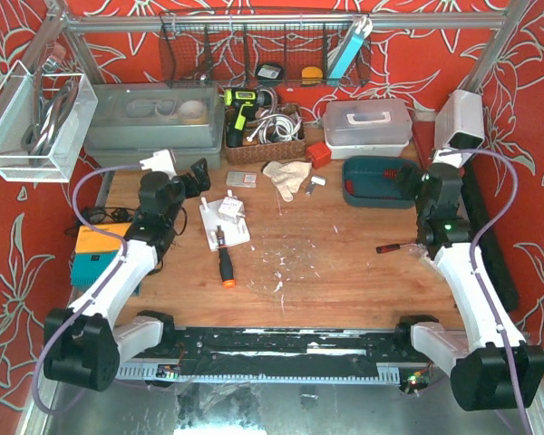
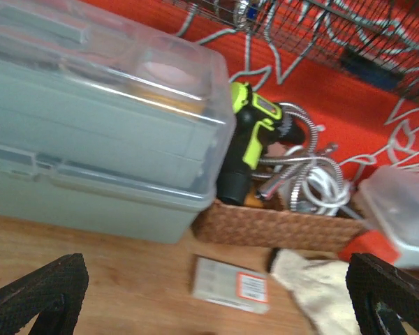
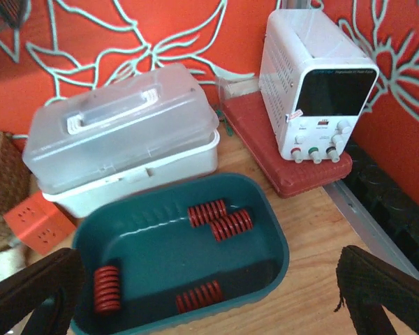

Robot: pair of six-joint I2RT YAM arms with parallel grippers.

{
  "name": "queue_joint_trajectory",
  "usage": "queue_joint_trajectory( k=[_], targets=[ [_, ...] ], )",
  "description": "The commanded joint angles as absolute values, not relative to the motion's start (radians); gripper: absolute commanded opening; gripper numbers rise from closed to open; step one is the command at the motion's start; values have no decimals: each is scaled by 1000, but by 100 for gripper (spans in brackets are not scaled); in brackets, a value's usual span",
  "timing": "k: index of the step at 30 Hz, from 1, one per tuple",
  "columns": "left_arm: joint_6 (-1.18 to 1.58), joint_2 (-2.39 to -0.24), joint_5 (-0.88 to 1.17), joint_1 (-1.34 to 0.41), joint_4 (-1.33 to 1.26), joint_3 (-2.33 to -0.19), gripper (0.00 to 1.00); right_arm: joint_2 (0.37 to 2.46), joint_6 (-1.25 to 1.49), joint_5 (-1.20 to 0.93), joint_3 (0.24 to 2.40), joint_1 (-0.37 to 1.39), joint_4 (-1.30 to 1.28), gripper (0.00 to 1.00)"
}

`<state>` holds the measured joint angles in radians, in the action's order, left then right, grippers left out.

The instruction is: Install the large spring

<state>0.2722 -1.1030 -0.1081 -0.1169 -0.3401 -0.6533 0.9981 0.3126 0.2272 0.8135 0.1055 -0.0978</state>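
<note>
Holding nothing, fingers (image 3: pixel 35 293) wide apart, my right gripper (image 3: pixel 206 303) should drop into the teal tray (image 3: pixel 278 241) by the right edge of the bench (image 3: pixel 314 286) and straddle the large red spring (image 3: pixel 230 225) crosswise.

Top view: high behind arm bases, looking down over whole bench (image 1: pixel 344 272). Left wrist: low, close, facing wicker basket (image 2: pixel 272 227). Right wrist: close above teal tray (image 3: pixel 153 255). Top view shares both.
</note>
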Motion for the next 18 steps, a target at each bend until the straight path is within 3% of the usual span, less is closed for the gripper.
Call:
queue_joint_trajectory(
  k=[1, 7, 13, 18],
  targets=[
    [489, -1042, -2, -113, -35, -734, 100, 1016, 448, 199, 914, 104, -429, 99],
    [636, -930, 178, -112, -81, -627, 100, 1017, 582, 4, 837, 94, -365, 99],
    [647, -950, 216, -113, 138, -706, 100, 1049, 619, -250, 791, 134, -342, 97],
    [645, -921, 238, -149, 191, -649, 99, 1043, 522, -207, 754, 309, -335, 96]
  ],
)
